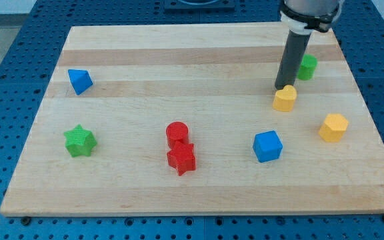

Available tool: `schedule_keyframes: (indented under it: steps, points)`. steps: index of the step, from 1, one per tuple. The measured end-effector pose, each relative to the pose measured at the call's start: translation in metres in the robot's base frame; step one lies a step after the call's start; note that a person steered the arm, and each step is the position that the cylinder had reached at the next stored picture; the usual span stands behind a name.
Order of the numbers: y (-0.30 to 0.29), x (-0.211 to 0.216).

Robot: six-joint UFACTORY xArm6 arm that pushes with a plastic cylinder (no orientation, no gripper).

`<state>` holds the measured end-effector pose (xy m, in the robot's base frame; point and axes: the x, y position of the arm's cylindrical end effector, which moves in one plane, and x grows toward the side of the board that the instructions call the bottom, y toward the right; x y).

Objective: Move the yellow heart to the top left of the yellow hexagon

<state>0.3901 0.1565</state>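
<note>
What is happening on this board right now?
A single arm with a dark rod is working on the wooden board. My tip sits right at the upper edge of the yellow heart, apparently touching it. The yellow hexagon lies apart from it, lower and toward the view's right, so the heart is already roughly up-left of it. A green block sits just behind the rod. The other blocks are away from the tip.

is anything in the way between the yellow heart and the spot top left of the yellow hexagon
Nothing visible. The yellow heart already lies up and to the view's left of the yellow hexagon, with bare board between them. My tip sits at the heart's upper edge. The green block and blue cube stand off that path.
</note>
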Motion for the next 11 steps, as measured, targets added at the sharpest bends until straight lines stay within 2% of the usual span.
schedule_keyframes:
  steps: [3,5,6,7,9,11]
  points:
    - [-0.003,0.002]
    - [0.077,0.03]
    - [0.082,0.03]
    - [0.049,0.015]
    - [-0.008,0.012]
    - [-0.018,0.025]
